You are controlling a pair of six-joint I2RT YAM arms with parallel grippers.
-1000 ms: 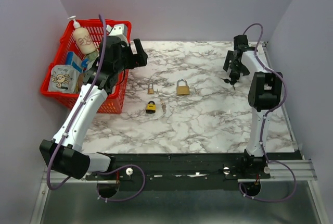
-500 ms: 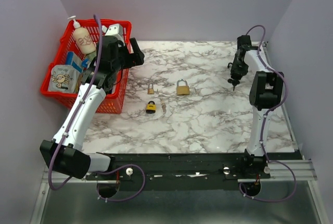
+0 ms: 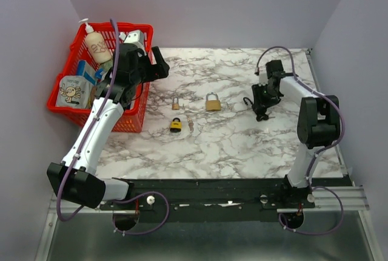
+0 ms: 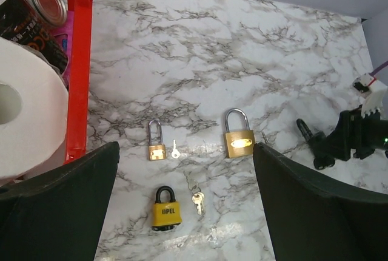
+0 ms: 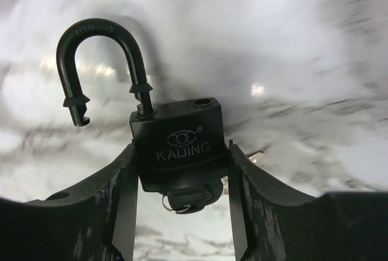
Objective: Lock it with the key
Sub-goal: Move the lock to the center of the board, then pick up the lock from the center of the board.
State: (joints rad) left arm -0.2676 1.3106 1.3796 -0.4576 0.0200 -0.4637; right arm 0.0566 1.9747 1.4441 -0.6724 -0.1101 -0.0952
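My right gripper (image 5: pixel 180 153) is shut on the body of a black KAIJING padlock (image 5: pixel 177 136). Its shackle (image 5: pixel 100 54) stands open and swung aside. A key (image 5: pixel 189 198) sits in the bottom of the lock. In the top view this gripper (image 3: pixel 261 104) is low over the marble table (image 3: pixel 242 139), right of centre. My left gripper (image 4: pixel 187 152) is open and empty, held high beside the red basket (image 3: pixel 115 27). Below it lie a small brass padlock (image 4: pixel 156 145) with a key (image 4: pixel 174 149), a larger brass padlock (image 4: pixel 239 139), and a yellow padlock (image 4: pixel 166 211) with keys (image 4: pixel 197 199).
The red basket at the back left holds a soap bottle (image 3: pixel 96 45), a can (image 4: pixel 48 0), a toilet roll (image 4: pixel 24 109) and packets. Grey walls close in the table on three sides.
My right arm has moved a short way down and left toward the table's middle, carrying the black padlock. My left arm has barely moved.
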